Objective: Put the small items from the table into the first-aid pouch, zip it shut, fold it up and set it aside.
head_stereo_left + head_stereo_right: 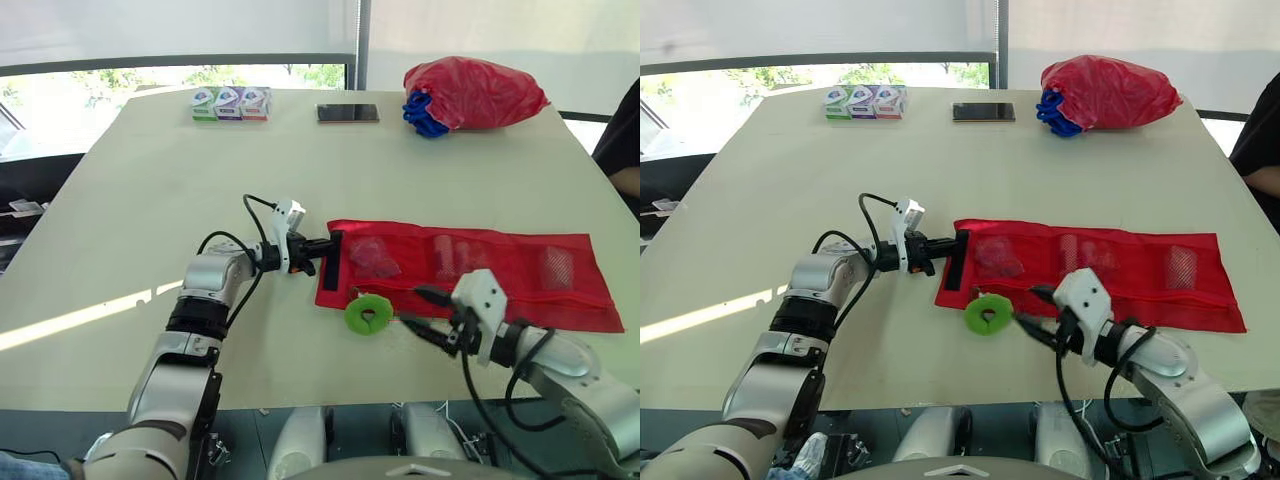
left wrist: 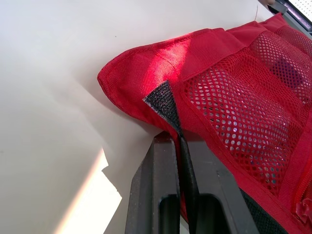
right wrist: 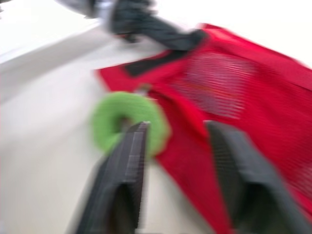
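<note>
The left gripper (image 1: 333, 246) pinches the black strip (image 2: 163, 100) at the 9 o'clock end of the flat red pouch (image 1: 500, 262). The green ring (image 1: 369, 315) touches the pouch's edge at 7 o'clock. At 3 o'clock from the ring, the right gripper (image 1: 424, 312) has its fingers spread.

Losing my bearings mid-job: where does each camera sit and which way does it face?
Eye views: on the head, facing forward and down over the table; both arms show, left gripper at the pouch, right gripper near the green ring.
Left wrist view: along its own fingers, shut on the black strap.
Right wrist view: along its open fingers toward ring and pouch.
Shared: every view shows the pouch.
</note>
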You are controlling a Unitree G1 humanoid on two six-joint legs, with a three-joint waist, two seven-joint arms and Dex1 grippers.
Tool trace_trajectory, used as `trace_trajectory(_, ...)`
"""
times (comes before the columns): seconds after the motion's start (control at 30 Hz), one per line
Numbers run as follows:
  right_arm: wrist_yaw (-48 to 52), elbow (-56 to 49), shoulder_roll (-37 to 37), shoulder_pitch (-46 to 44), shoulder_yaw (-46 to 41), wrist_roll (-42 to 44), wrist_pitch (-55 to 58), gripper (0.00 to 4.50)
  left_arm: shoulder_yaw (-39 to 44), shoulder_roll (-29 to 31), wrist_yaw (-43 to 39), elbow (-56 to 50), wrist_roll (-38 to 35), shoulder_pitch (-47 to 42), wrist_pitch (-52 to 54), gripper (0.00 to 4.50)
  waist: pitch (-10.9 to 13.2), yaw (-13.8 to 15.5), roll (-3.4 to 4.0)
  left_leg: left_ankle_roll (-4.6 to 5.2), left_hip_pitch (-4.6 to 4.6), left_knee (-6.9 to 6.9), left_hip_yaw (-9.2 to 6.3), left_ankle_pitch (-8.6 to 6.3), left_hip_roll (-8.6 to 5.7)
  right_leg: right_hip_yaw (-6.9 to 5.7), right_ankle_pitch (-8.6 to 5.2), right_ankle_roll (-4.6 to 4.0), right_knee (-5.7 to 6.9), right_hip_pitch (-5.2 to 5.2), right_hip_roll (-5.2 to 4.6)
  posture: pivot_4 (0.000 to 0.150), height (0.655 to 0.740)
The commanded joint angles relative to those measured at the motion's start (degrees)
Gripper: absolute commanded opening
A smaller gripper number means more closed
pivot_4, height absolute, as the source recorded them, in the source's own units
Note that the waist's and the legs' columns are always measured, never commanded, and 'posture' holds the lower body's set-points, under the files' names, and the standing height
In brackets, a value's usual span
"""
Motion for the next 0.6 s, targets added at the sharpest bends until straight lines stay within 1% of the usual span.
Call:
trace_trajectory(0.03, 2.78, 1.23, -1.46, -3.5, 5.18, -4.17, -4.7, 4.01, 0.0, 0.47, 0.19, 1.99, 1.8, -0.47, -1.05, 0.0, -0.01, -0.05, -0.01, 0.0, 0.0, 0.01, 0.01, 0.0, -0.01, 0.0, 0.0, 0.0, 0.0, 0.0, 0.0, 0.15, 0.74)
trace_trajectory(0.07, 3.66, 2.09, -1.54, -4.68, 6.38, -4.66, -5.57, 4.47, -0.04, 0.45, 0.05, 2.25, 1.93, -0.53, -1.22, 0.0, -0.01, -0.08, -0.01, 0.0, 0.01, 0.01, 0.01, 0.0, -0.02, 0.01, 0.0, 0.0, 0.0, 0.01, 0.0, 0.15, 0.74)
trace_trajectory(0.2, 7.53, 5.76, -1.43, -10.56, 10.99, -5.67, -5.95, 4.47, -0.24, 0.5, -0.35, 2.42, 2.2, -0.43, -1.34, 0.0, -0.01, -0.03, -0.01, 0.0, 0.03, 0.01, 0.0, 0.0, -0.02, -0.01, 0.0, 0.0, 0.02, 0.01, 0.01, 0.15, 0.74)
trace_trajectory(0.3, 9.69, 9.71, 0.05, -14.06, 13.17, -5.03, -5.41, 4.47, -0.46, 0.6, -0.33, 1.19, 2.04, -0.14, -0.55, 0.0, -0.02, -0.07, -0.04, -0.01, 0.03, 0.02, 0.0, 0.01, -0.03, 0.0, 0.0, 0.0, 0.03, 0.01, 0.01, 0.15, 0.74)
trace_trajectory(0.37, 10.42, 11.25, 0.43, -14.91, 13.86, -5.38, -5.94, 4.47, -0.48, 0.62, -0.25, 0.84, 1.98, -0.11, -0.27, 0.0, -0.02, -0.01, -0.04, -0.01, 0.02, 0.02, -0.02, 0.01, -0.02, -0.02, 0.0, 0.0, 0.02, 0.01, 0.01, 0.15, 0.74)
trace_trajectory(0.47, 12.29, 14.64, -0.83, -15.9, 16.71, -8.54, -7.61, 4.47, -0.46, 0.73, -0.1, 0.53, 1.96, -0.15, 0.0, 0.0, -0.02, -0.01, -0.04, -0.02, 0.0, 0.02, -0.01, 0.01, -0.02, -0.02, 0.0, 0.0, 0.0, 0.01, -0.01, 0.15, 0.74)
trace_trajectory(0.6, 12.0, 17.82, -0.59, -15.71, 17.58, -11.12, -9.34, 4.47, -0.29, 0.8, 0.11, 0.39, 1.93, 0.06, 0.1, 0.0, -0.03, -0.02, -0.04, -0.02, 0.01, 0.02, -0.01, 0.01, -0.03, -0.02, 0.0, 0.0, 0.01, 0.01, 0.0, 0.15, 0.74)
